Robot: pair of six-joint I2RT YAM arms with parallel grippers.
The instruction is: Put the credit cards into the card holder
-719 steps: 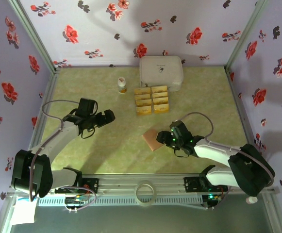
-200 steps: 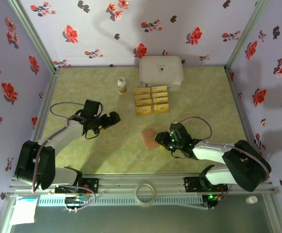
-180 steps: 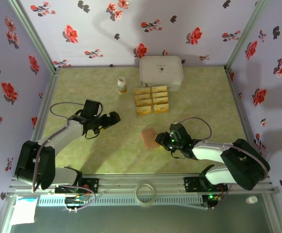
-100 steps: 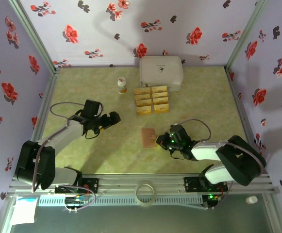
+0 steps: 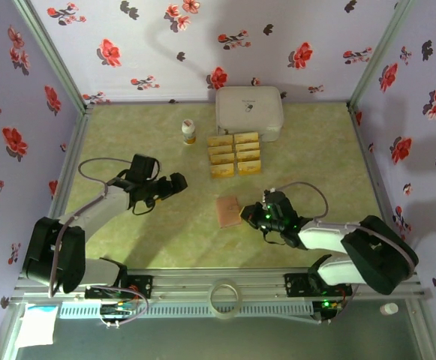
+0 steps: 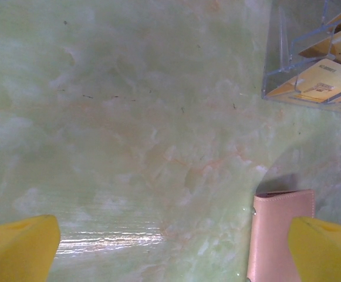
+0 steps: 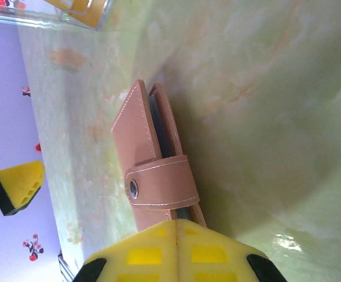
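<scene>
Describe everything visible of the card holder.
The card holder is a small pinkish-tan leather-look wallet with stitched edges and a strap bearing a metal snap. Folded, its covers gape slightly, showing grey inside. It rests on the green table, apart from the cards; the shut right gripper is at its near end.

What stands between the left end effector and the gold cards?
Nothing visible: bare green marbled table lies between the open left end effector and the shiny gold-yellow cards. Only the near wall of their clear plastic rack fronts them.

Left arm and right arm: white links, black joints, grey looping cables; yellow finger pads, square-recessed on the right gripper.
</scene>
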